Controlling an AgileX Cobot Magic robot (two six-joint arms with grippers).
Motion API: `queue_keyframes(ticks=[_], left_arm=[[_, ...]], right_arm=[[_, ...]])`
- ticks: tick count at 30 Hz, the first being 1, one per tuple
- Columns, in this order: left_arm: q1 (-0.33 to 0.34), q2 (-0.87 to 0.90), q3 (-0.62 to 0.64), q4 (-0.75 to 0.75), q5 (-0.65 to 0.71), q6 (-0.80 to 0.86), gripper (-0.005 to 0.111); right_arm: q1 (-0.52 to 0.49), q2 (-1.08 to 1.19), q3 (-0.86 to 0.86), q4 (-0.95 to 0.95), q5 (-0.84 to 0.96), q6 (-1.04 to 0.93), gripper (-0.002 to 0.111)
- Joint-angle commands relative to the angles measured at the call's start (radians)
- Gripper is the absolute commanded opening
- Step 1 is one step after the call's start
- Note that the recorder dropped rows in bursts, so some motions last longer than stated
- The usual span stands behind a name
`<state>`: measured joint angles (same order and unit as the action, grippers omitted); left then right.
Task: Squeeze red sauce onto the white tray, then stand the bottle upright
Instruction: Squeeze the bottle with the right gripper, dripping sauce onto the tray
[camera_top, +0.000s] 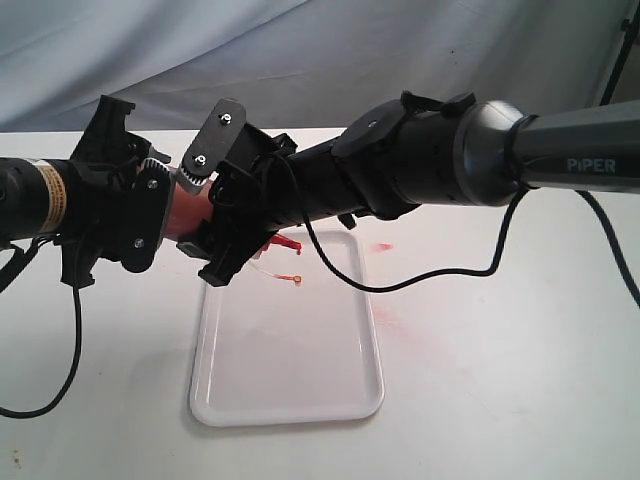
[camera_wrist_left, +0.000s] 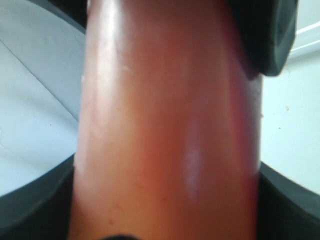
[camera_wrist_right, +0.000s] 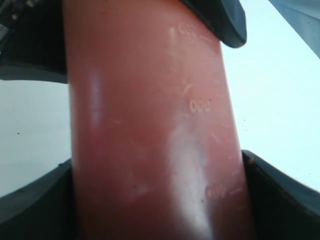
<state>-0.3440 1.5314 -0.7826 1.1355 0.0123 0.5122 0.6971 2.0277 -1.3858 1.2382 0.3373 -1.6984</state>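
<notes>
Orange-red translucent plastic fills both wrist views: the bottle (camera_top: 191, 210) is held off the surface (camera_top: 500, 380), lying roughly on its side above the far left corner of the white tray (camera_top: 290, 400). The left gripper (camera_top: 165, 215) is clamped on the bottle's base end, the part farthest from the tray's middle; its pads (camera_wrist_left: 30, 205) press against both sides of the body. The right gripper (camera_top: 225, 215) reaches across the tray's far edge and is clamped on the same bottle nearer the nozzle, with dark pads (camera_wrist_right: 280, 195) bearing on either side of the wall. Red sauce (camera_wrist_right: 145, 130) shows as a darker red mass through the bottle wall, and raised measuring marks (camera_wrist_right: 200, 106) are legible on the plastic. The pointed red nozzle (camera_top: 286, 243) projects from the right gripper over the far part of the tray, aimed toward the tray's right side. A small cap (camera_top: 296, 279) hangs on a pale tether below the nozzle, above the tray's far half. Faint pink smears (camera_top: 381, 247) lie on the surface just beyond the tray's right rim.
</notes>
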Motion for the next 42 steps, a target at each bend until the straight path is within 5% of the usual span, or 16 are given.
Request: queue_keyframes(ticks=[1,12,24,42], left_arm=[[-0.022,-0.02,-0.014,-0.029,-0.092,-0.04,0.0],[-0.022,-0.02,-0.014,-0.029,-0.092,-0.04,0.0],[-0.022,-0.02,-0.014,-0.029,-0.092,-0.04,0.0],[-0.022,-0.02,-0.014,-0.029,-0.092,-0.04,0.0]], right_arm=[[0.04,0.004,-0.007,0.019,0.034,0.013,0.0],[0.04,0.004,-0.007,0.019,0.033,0.013,0.003],[0.04,0.004,-0.007,0.019,0.029,0.013,0.08],[0.04,0.001,-0.007,0.018,-0.022,0.005,0.083]])
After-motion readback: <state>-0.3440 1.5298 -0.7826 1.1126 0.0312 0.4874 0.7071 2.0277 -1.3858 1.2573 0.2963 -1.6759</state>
